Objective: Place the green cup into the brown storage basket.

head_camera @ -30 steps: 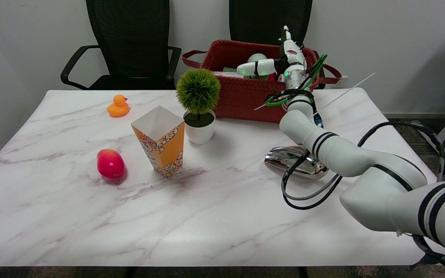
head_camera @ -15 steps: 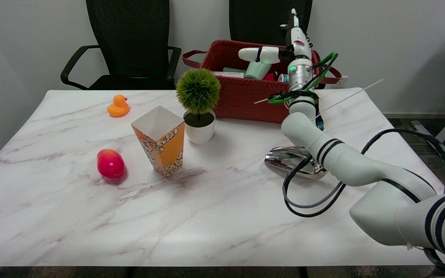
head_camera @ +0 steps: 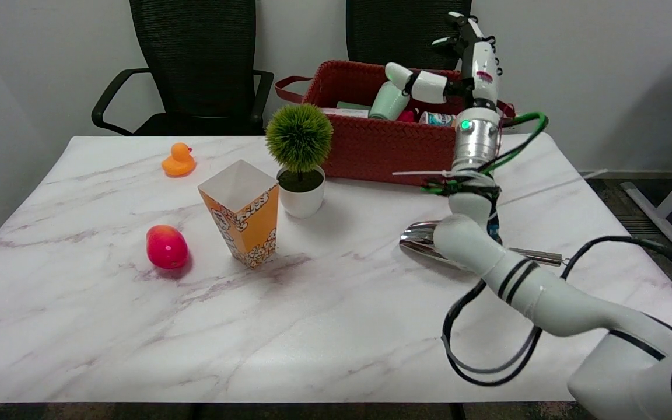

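Green cup in the basket

The green cup lay tilted inside the brown storage basket at the tabletop's far edge; the robot hand hovered above, fingers spread, holding nothing.

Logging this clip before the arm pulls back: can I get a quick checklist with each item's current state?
1. Cup inside the basket: ok, it lies tilted among the other items.
2. Right hand free of the cup: cannot tell, one finger sits right against it.
3. Hand above the basket rim: ok.
4. Plant away from the arm: ok.
5. Shiny metal object under the forearm untouched: cannot tell, partly hidden.
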